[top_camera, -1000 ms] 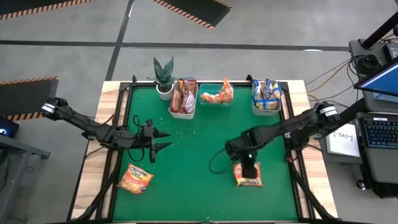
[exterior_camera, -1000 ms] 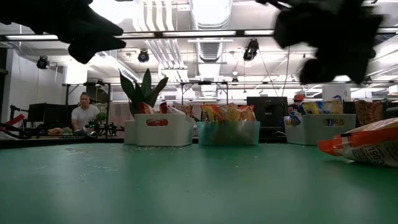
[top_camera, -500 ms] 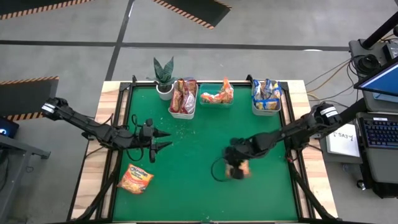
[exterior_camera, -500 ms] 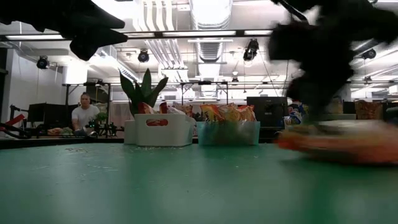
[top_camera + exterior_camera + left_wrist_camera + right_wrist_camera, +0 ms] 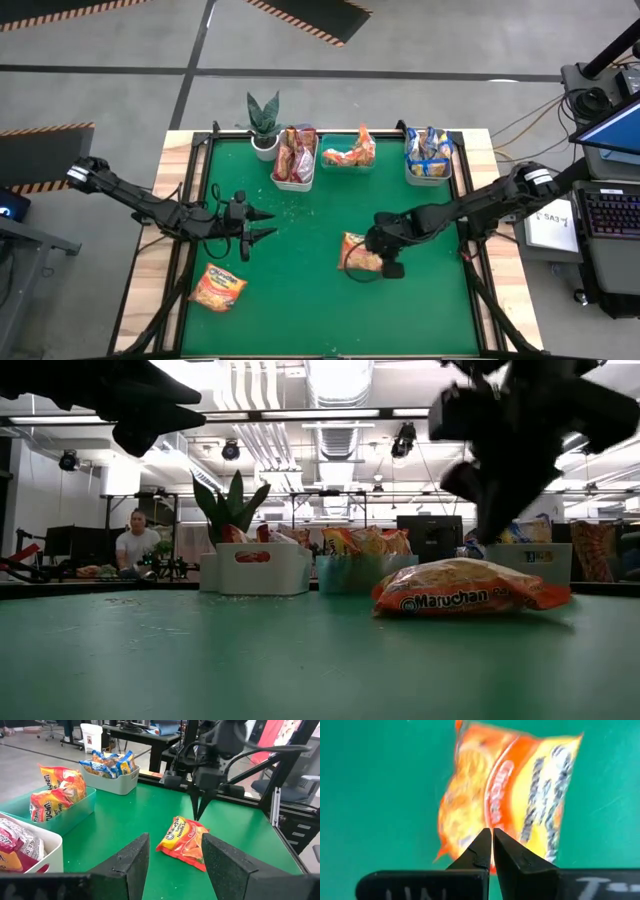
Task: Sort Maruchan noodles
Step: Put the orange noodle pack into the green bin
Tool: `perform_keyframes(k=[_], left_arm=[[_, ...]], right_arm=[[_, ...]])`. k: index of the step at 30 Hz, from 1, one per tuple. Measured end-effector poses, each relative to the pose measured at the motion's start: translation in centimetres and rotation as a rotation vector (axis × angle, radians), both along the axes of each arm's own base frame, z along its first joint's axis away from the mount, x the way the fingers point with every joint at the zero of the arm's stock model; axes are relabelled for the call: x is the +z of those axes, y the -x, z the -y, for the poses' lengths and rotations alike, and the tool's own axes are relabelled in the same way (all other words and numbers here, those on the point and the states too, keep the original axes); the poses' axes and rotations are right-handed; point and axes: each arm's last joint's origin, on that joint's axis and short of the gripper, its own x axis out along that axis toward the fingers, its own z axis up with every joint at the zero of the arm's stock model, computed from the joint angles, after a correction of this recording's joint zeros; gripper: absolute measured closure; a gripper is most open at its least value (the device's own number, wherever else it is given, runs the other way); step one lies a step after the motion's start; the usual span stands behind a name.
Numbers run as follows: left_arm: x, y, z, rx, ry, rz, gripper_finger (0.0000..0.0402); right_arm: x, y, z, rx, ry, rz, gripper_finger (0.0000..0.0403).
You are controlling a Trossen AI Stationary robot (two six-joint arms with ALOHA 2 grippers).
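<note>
The right pincer [image 5: 385,262] hangs over the right half of the desk [image 5: 300,300], toward the front edge, with its fingers clenched together and nothing between them; the right wrist view shows the two tips pressed tip to tip just above an orange noodle packet [image 5: 360,252], which lies flat on the green surface. In the left wrist view that packet [image 5: 184,841] sits directly under the pointed tips, looking free of them, so it reads as loose on the desk rather than gripped. The main risk from here is a closed pincer coming down on crinkly plastic: it could only push or skid the packet sideways, or pinch a fold of wrapper that slips out on the lift. A shallow hold near one corner could also let the packet swing and drop short of the teal bin [image 5: 349,160] at the back edge, or land among the wrong kind in the white bin [image 5: 294,182] or the grey bin [image 5: 428,173] beside it. The left pincer [image 5: 262,224] waits with its fingers parted and empty over the left half of the desk, and a second orange packet [image 5: 219,287] lies near the front left corner, not yet sorted.
</note>
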Motion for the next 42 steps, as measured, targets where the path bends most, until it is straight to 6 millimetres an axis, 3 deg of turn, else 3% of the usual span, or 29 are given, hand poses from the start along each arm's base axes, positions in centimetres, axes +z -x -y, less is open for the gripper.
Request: perform_keyframes(k=[7,12,15,18,24,31,35,42], left_arm=[[0.0,0.0,0.0,0.002,0.016,0.004,0.0238],[0.0,0.0,0.0,0.002,0.016,0.004,0.0238],[0.0,0.0,0.0,0.001,0.011,0.004,0.0238],[0.0,0.0,0.0,0.001,0.011,0.004,0.0238],[0.0,0.0,0.0,0.001,0.013,0.007,0.0238],[0.1,0.0,0.0,0.001,0.014,0.008,0.0238],[0.1,-0.2,0.1,0.001,0.019,0.021,0.0238],[-0.4,-1.5,0.6,-0.008,-0.029,0.042,0.0238]], right_arm=[[-2.4,1.2,0.0,-0.008,-0.117,-0.059,0.0394],[-3.5,-0.5,-0.1,-0.080,-0.107,0.247,0.0394],[-2.9,-2.2,-0.1,-0.076,-0.073,0.468,0.0394],[-2.0,-3.2,0.0,-0.030,-0.046,0.537,0.0394],[-0.8,-2.9,0.8,-0.028,0.016,0.386,0.0394],[-2.6,-0.9,1.4,-0.068,0.081,0.096,0.0394],[-4.4,-0.9,1.7,-0.120,0.174,0.108,0.0394],[-4.9,-4.1,2.1,-0.121,0.249,0.345,0.0394]])
